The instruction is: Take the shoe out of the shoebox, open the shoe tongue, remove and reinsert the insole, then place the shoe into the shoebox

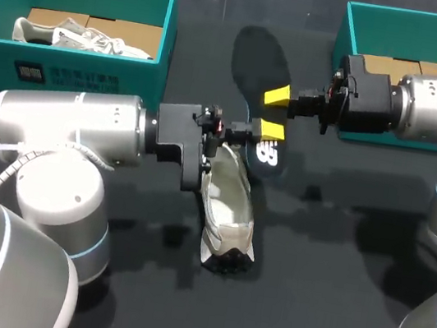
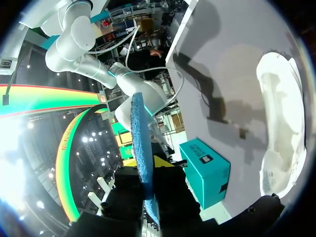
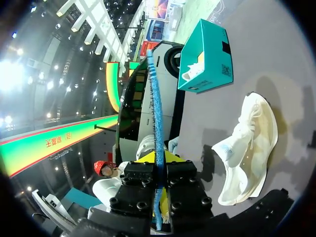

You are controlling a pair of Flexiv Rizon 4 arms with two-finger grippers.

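Note:
A dark insole hangs above the middle of the table, its blue edge showing in the left wrist view. My left gripper is shut on its near end, and my right gripper is shut on it a little farther along. In the right wrist view the insole stands edge-on between the right gripper's fingers. The left gripper clamps it the same way. The white shoe lies on the black table under my left wrist, opening up; it also shows as the shoe and the shoe.
A teal shoebox at the back left holds another white shoe. A second teal shoebox stands at the back right, behind my right arm. Bare black tabletop lies in front of the shoe.

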